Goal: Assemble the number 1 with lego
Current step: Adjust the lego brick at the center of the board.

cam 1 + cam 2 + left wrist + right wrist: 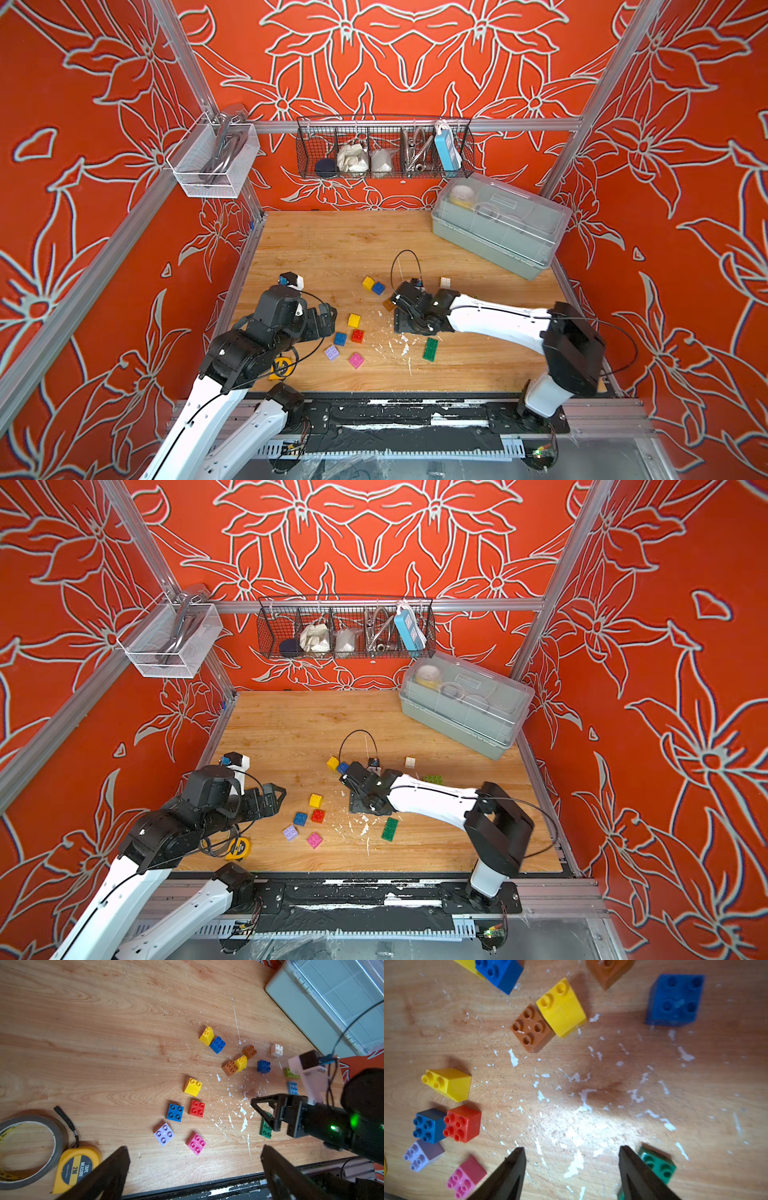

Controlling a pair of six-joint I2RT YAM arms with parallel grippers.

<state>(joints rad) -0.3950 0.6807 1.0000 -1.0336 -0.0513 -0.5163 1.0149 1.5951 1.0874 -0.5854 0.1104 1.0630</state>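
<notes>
The lego lies loose on the wooden table (332, 245). Near the front, yellow (354, 320), blue (340, 338), red (357, 336), lilac (331, 353) and pink (356, 360) square bricks sit close together. A dark green flat brick (430, 348) lies to their right. My right gripper (571, 1148) hangs open over white flecks with nothing between its fingers, and the dark green brick (658, 1164) is just outside one finger. Brown (531, 1027) and yellow (561, 1006) bricks touch each other ahead of it. My left gripper (195, 1147) is wide open above the left part of the table, left of the yellow and blue bricks.
A lidded plastic box (498, 224) stands at the back right. A yellow tape measure (76, 1167) and a tape roll (27, 1151) lie under my left arm. A wire basket (384, 145) hangs on the back wall. Lime (289, 1072) and light blue (292, 1087) bricks lie beneath my right wrist.
</notes>
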